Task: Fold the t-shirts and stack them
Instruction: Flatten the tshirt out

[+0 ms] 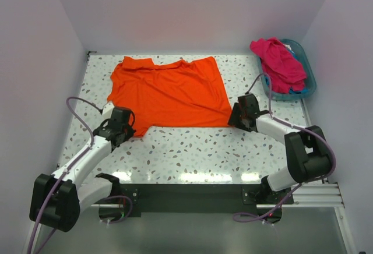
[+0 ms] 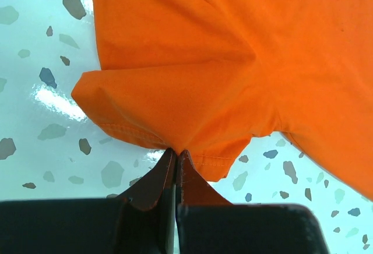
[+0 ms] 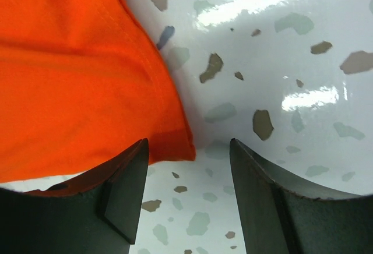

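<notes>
A bright orange t-shirt lies spread on the speckled table. My left gripper is at its near left corner, and in the left wrist view it is shut on the hem of the orange cloth, which bunches toward the tips. My right gripper is at the near right corner. In the right wrist view it is open and low over the table, with the corner of the orange shirt lying between the fingers, close to the left one. A magenta-pink t-shirt and some blue fabric lie in the basket.
A teal plastic basket stands at the back right of the table. White walls enclose the left, back and right sides. A dark rail with the arm bases runs along the near edge.
</notes>
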{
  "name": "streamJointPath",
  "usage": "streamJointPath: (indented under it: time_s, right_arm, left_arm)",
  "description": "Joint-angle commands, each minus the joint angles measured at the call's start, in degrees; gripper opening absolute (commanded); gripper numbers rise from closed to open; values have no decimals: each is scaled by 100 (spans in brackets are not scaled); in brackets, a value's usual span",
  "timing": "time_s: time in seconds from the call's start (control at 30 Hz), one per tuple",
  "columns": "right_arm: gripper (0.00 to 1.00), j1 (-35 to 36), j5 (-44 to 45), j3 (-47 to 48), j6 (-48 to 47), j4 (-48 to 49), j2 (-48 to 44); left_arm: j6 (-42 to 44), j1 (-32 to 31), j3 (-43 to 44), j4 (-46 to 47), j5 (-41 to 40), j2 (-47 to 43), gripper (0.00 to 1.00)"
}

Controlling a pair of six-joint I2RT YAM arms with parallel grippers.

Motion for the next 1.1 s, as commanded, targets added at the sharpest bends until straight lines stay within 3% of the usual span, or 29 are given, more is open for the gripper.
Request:
streamJointPath:
  time_s: [0.0, 0.07, 0.13, 0.2, 0.23, 0.27, 0.37, 0.53, 0.8, 0.87, 1.07]
  right_arm:
    - [61, 50, -30, 52, 169, 398, 281]
    - [59, 67, -47, 69, 204, 469, 369]
    - [52, 102, -108, 113, 221, 487, 492]
    - [38, 146, -152, 122, 239, 478, 519]
    - [24, 164, -205, 96, 248, 461, 449]
    - [17, 173, -231, 96, 248, 408, 396]
    - [0, 181, -293, 175, 204, 172, -16]
    - [0, 181, -346, 745, 64, -777, -1349]
    - [0, 181, -170, 2641, -235, -2298, -2749]
    - [0, 173, -144, 3012, -323, -2526, -2847]
    - [0, 155, 23, 4365, -630, -2651, -2278]
  left_arm:
    - [82, 21, -50, -70, 10, -285, 0]
    - [73, 21, -41, -70, 28, -338, 0]
    - [82, 21, -41, -53, 54, -391, 0]
    - [125, 21, -6, -53, 107, -461, 0]
    - [204, 21, 20, -53, 98, -496, 0]
    - [239, 21, 90, -53, 107, -575, 0]
    - [415, 21, 353, -140, 107, -733, 0]
    - [775, 21, 1108, -553, 11, -1339, 0]
    - [1373, 21, 3674, -1019, -16, -1876, 0]
    - [1461, 21, 4386, -976, 80, -1771, 0]
    - [1672, 21, 5381, -264, 151, -1114, 0]
